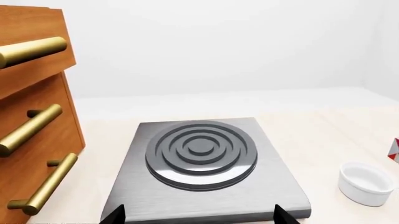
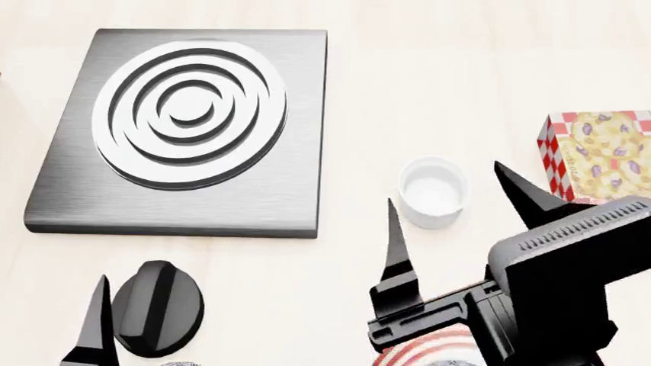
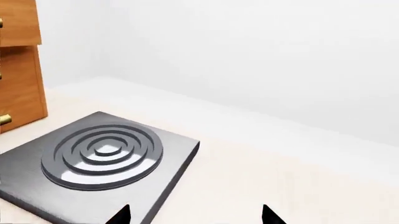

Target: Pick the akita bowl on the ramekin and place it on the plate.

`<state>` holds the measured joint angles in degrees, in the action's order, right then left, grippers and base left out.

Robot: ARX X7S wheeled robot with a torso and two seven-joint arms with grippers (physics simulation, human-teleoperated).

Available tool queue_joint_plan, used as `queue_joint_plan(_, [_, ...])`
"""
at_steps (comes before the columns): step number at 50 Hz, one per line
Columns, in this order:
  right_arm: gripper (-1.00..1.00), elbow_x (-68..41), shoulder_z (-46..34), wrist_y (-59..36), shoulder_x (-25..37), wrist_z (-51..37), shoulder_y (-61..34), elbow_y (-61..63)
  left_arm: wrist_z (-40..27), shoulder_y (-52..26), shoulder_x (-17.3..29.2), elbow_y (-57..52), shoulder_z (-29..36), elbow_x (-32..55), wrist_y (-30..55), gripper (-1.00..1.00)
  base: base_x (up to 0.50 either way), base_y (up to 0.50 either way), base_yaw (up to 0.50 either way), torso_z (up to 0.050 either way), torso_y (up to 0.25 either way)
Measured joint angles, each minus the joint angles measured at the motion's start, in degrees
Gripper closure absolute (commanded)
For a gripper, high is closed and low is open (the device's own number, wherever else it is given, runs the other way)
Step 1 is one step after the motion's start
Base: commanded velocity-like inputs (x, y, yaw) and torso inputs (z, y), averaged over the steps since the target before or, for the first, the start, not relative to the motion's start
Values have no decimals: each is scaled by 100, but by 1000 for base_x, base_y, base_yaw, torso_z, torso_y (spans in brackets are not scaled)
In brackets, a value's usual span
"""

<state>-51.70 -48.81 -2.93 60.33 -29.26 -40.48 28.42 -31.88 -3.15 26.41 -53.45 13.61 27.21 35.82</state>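
The ramekin (image 2: 432, 191) is a plain white cup standing on the light counter, right of the stove plate, with nothing in or on it; it also shows in the left wrist view (image 1: 366, 182). My right gripper (image 2: 444, 181) hangs open above it, one black finger on each side. A strip of the plate (image 2: 428, 352) with red rings shows at the bottom edge, partly hidden by my right arm. The akita bowl is out of view. My left gripper (image 1: 199, 219) is open and empty over the near edge of the stove plate.
A grey stove plate (image 2: 183, 130) with raised rings lies at the back left. A red-chequered box (image 2: 600, 152) stands at the right. A wooden drawer cabinet (image 1: 31, 121) with brass handles stands left of the stove. A white wall runs behind the counter.
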Motion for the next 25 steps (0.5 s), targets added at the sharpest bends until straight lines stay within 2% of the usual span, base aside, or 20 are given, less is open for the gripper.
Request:
queue_joint_plan(13, [-100, 768, 221, 637, -7, -1264, 616, 334, -30, 5, 36, 11, -20, 67, -46, -100, 0, 0, 0, 0, 226])
queue_joint_plan(25, [-100, 1262, 391, 1260, 52, -1978, 1131, 656, -63, 13, 67, -3, -49, 135, -95, -100, 0, 0, 0, 0, 250])
